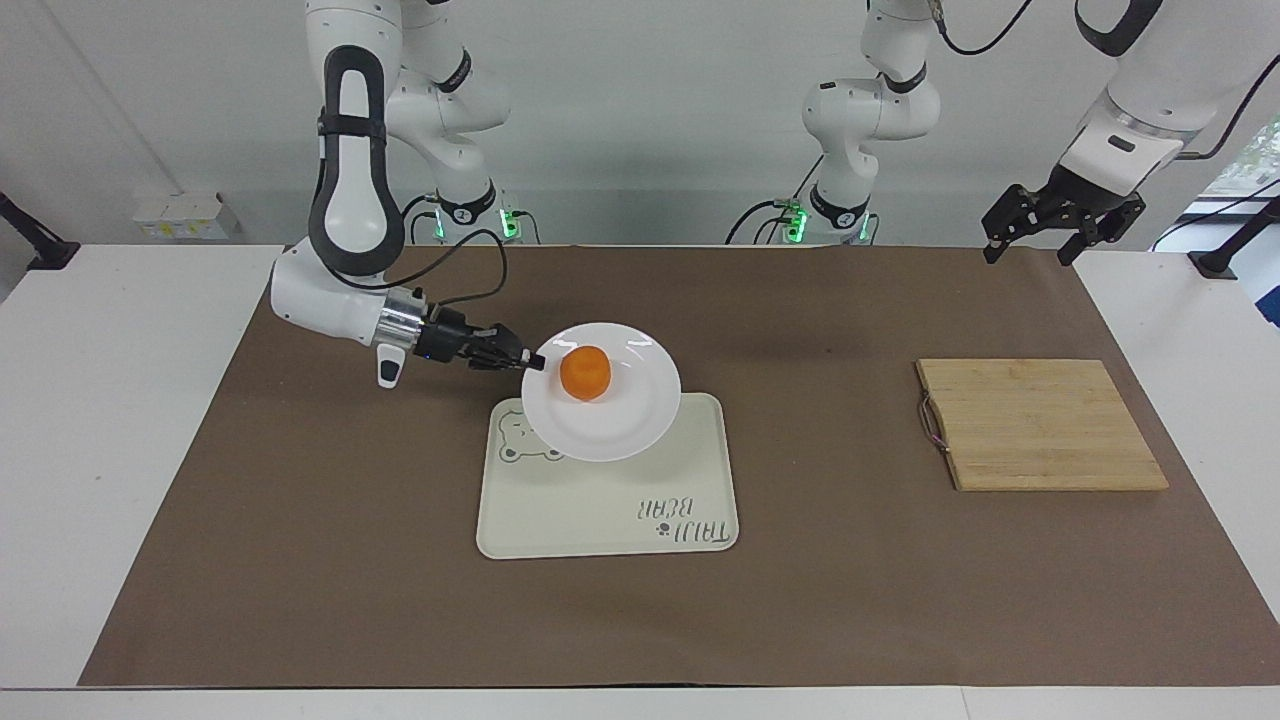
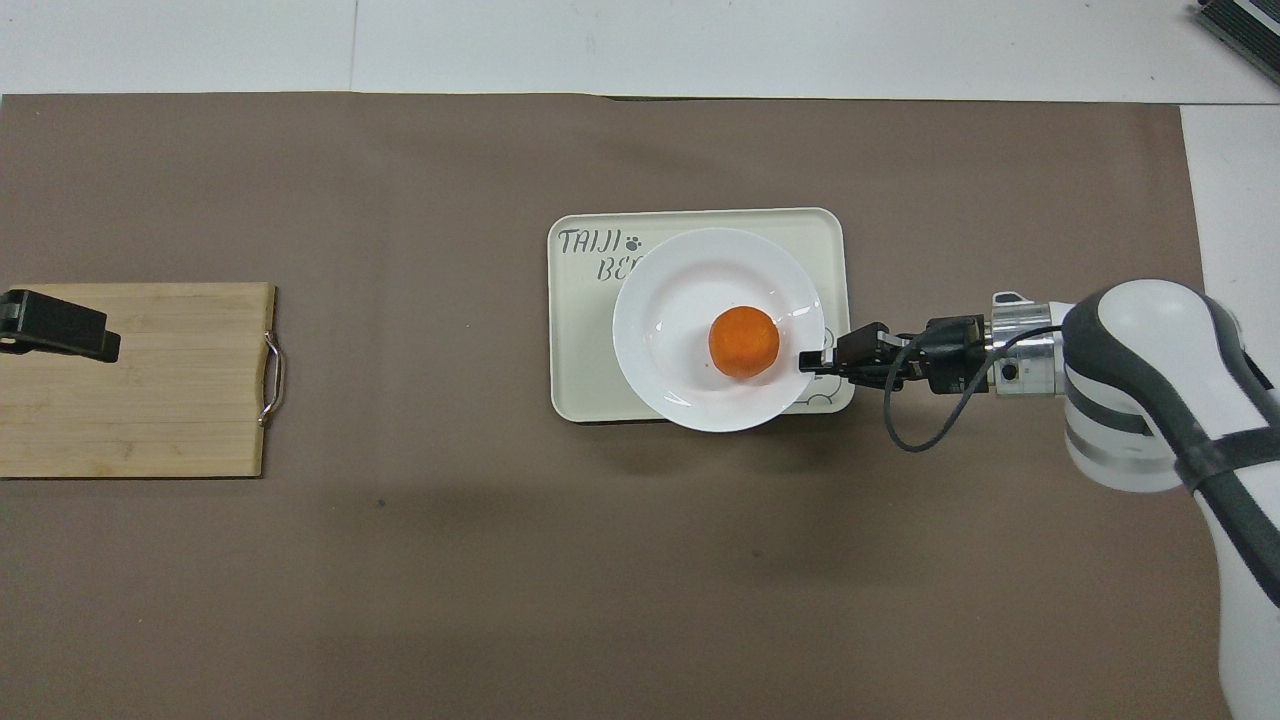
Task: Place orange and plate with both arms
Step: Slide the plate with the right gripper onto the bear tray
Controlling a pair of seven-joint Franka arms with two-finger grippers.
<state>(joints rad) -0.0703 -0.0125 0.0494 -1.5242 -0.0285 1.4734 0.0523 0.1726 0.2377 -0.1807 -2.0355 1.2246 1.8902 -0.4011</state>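
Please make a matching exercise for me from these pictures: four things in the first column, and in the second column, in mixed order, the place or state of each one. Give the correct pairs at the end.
Things:
1. orange
2. plate
3. cutting board
4. left gripper

Places or states:
A. open, up in the air, holding nothing
B. gripped at its rim by the right gripper, over the tray
C. lying on the plate
D. flat on the brown mat, toward the left arm's end of the table

Pairs: 1-C, 2-B, 3-D, 4-A
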